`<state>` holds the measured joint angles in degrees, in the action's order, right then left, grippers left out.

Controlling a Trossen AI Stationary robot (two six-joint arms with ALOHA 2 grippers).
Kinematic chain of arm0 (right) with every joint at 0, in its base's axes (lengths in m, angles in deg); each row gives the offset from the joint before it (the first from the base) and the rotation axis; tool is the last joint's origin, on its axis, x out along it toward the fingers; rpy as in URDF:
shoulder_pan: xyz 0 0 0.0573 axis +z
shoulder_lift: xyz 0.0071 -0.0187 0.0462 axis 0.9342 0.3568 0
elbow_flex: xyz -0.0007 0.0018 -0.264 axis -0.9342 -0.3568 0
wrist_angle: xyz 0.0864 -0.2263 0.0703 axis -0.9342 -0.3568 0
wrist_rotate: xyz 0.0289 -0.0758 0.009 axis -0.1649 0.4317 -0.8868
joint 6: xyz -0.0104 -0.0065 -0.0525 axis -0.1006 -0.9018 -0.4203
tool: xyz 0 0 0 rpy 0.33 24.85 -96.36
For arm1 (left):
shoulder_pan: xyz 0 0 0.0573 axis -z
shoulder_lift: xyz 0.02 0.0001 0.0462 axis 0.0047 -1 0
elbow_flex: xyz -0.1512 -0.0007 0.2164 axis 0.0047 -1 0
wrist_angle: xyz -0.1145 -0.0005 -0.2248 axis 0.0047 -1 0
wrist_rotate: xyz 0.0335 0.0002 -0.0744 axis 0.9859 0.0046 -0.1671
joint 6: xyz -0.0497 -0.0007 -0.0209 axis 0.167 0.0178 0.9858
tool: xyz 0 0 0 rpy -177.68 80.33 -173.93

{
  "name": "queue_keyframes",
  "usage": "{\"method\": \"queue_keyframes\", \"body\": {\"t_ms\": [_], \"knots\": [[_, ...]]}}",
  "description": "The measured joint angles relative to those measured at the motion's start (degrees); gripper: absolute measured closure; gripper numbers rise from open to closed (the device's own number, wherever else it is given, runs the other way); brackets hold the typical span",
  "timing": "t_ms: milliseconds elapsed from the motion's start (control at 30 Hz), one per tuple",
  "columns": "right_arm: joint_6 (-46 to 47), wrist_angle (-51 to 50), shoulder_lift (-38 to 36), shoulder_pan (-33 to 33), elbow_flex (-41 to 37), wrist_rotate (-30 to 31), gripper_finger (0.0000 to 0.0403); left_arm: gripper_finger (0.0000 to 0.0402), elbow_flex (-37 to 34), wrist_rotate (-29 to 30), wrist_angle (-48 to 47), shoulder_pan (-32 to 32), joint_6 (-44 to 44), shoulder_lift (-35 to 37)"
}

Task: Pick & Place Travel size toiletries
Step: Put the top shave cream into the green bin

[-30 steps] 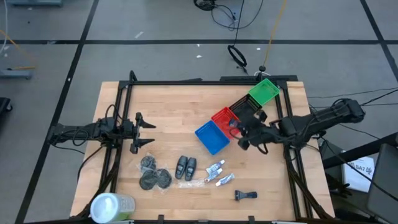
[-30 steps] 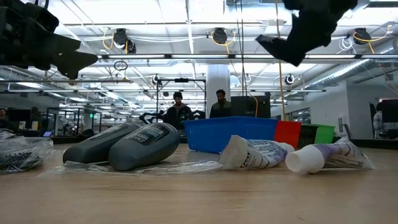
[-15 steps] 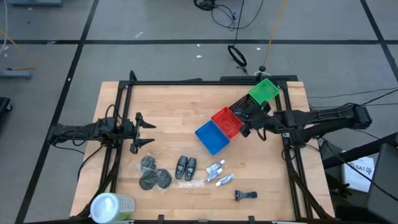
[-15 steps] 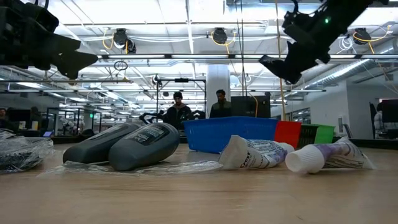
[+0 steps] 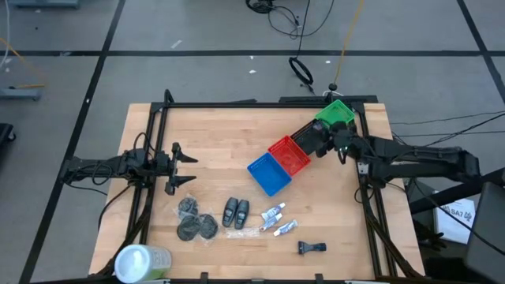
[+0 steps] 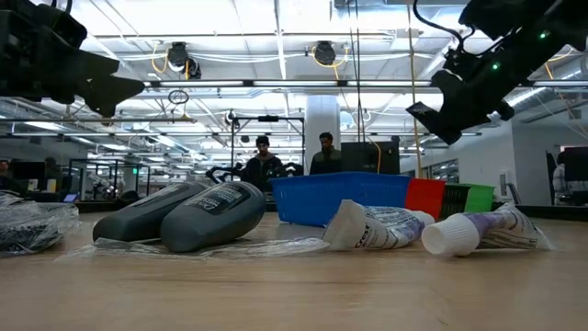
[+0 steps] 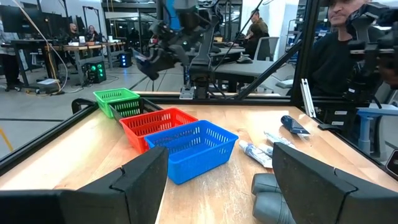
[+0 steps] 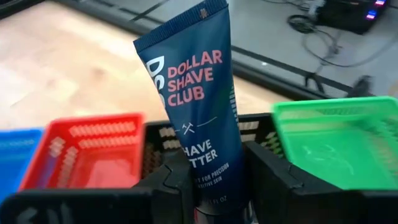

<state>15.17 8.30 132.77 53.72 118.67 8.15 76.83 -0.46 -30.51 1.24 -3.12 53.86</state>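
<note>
My right gripper (image 5: 327,143) is shut on a dark blue tube (image 8: 194,93) printed "Dollar Shave Club", held above the black basket (image 5: 309,137). My left gripper (image 5: 186,168) waits open at the table's left side, touching nothing. On the near part of the table lie two dark grey packs (image 5: 237,211) side by side, three white tubes (image 5: 274,212) (image 5: 285,228), one dark bottle (image 5: 312,247) and three dark discs (image 5: 197,225). In the low view the packs (image 6: 184,216) and the white tubes (image 6: 432,230) rest flat on the wood. My right gripper pinches the blue tube between its two fingers (image 8: 166,186) at the tube's lower printed part (image 8: 212,177), near the end that is hidden between them. The tube is lifted clear. Its flat crimped end (image 8: 202,14) points away from the gripper, over the black basket.
Four baskets stand in a slanting row: blue (image 5: 269,173), red (image 5: 289,154), black, and green (image 5: 335,116) at the far right corner. A large white-topped clear-sided container (image 5: 142,262) stands at the near left corner. People (image 6: 294,156) stand in the room beyond the table.
My right gripper has carried the blue tube toward the table's far edge, from beside the blue and red baskets to above the black basket. Its fingers have stayed shut on the tube. The things on the table have not moved.
</note>
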Motion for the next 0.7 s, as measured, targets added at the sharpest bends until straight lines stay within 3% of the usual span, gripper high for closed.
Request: {"method": "queue_keyframes", "body": {"t_ms": [533,700], "knots": [[-6.2,0.8,1.9,-33.3,0.0,-19.4,0.0304,0.0119,0.0,0.0,0.0,0.0,0.0,0.0],[-6.9,5.2,5.9,-38.4,0.0,-21.9,0.0302,0.0119,0.0,0.0,0.0,0.0,0.0,0.0]]}}
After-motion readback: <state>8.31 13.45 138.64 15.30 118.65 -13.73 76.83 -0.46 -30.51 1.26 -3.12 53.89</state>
